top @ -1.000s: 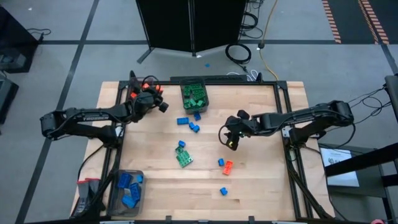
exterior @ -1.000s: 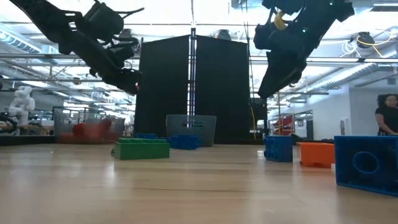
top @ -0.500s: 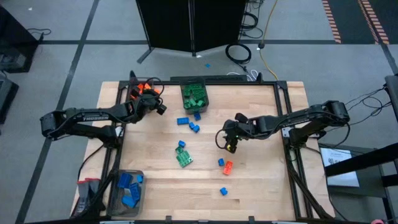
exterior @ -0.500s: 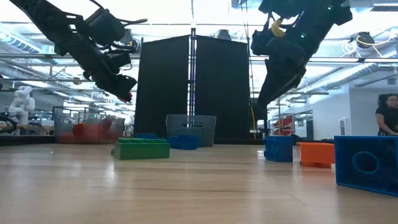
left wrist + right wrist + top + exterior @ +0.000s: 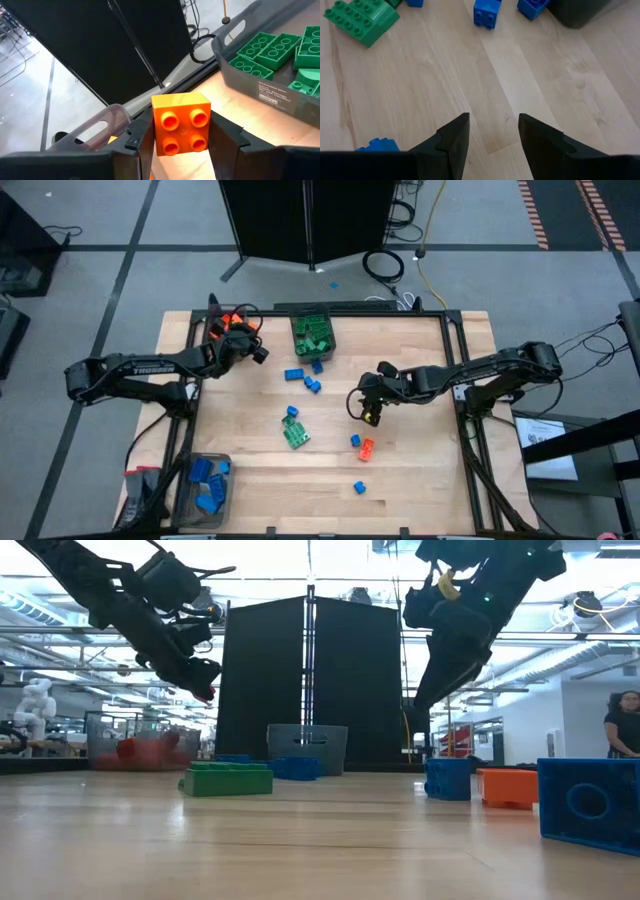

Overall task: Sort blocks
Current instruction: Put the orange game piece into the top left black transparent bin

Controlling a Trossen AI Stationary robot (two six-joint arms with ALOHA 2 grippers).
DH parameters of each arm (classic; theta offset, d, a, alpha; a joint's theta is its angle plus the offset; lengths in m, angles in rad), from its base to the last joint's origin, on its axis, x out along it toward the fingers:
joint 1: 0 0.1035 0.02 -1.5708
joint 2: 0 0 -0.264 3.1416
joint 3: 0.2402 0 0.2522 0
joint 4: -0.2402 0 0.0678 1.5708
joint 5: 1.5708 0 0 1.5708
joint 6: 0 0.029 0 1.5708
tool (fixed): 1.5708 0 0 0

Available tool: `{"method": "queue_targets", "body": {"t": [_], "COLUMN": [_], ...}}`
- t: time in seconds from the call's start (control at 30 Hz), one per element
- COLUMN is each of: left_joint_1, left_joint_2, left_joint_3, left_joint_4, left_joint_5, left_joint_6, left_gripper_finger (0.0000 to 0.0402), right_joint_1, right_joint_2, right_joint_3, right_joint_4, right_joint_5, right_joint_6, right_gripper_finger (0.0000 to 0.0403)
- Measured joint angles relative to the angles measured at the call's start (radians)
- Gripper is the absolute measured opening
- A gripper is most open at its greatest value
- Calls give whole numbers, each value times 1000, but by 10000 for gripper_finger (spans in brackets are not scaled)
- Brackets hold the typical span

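Observation:
My left gripper point(image 5: 182, 145) hangs at the table's far left, shut on an orange four-stud block point(image 5: 181, 124). It is beside the bin with orange blocks point(image 5: 222, 320), whose rim point(image 5: 100, 125) shows just past the fingers. My right gripper point(image 5: 492, 132) hovers open over bare wood right of centre, nothing between its fingers. A green block point(image 5: 295, 436), some blue blocks point(image 5: 302, 378) and one orange block point(image 5: 362, 445) lie loose on the table. A bin of green blocks point(image 5: 312, 332) stands at the far edge. My left gripper pinches the orange block by two opposite side walls point(image 5: 156, 131), one finger point(image 5: 142, 140) on each. The studded face is turned back toward the wrist. The fingers slant gently downward toward the far edge. The block point(image 5: 207, 693) is lifted well clear of the table.
A bin with blue blocks point(image 5: 205, 485) stands at the near left corner. One blue block point(image 5: 359, 487) lies near the front. A dark screen point(image 5: 310, 680) stands behind the table. A person point(image 5: 622, 725) stands far off on the right in the low view.

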Motion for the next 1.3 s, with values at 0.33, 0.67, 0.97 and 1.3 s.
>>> {"method": "queue_targets", "body": {"t": [0.33, 0.67, 0.97, 1.3], "left_joint_1": [0, -1, -1, 72], "left_joint_2": [0, 0, 0, 0], "left_joint_3": [1, 1, 1, 1], "left_joint_4": [18, 17, 14, -79], "left_joint_5": [0, 0, 0, 1], "left_joint_6": [0, -8, -8, -165], "left_gripper_finger": [137, 137, 137, 137], "right_joint_1": [0, 0, 0, 0], "right_joint_2": [0, 0, 0, 0], "right_joint_3": [0, 0, 0, 0], "right_joint_4": [0, 0, 0, 0], "right_joint_5": [0, 0, 0, 0], "right_joint_6": [0, 0, 0, -1], "right_gripper_finger": [164, 164, 165, 165]}}
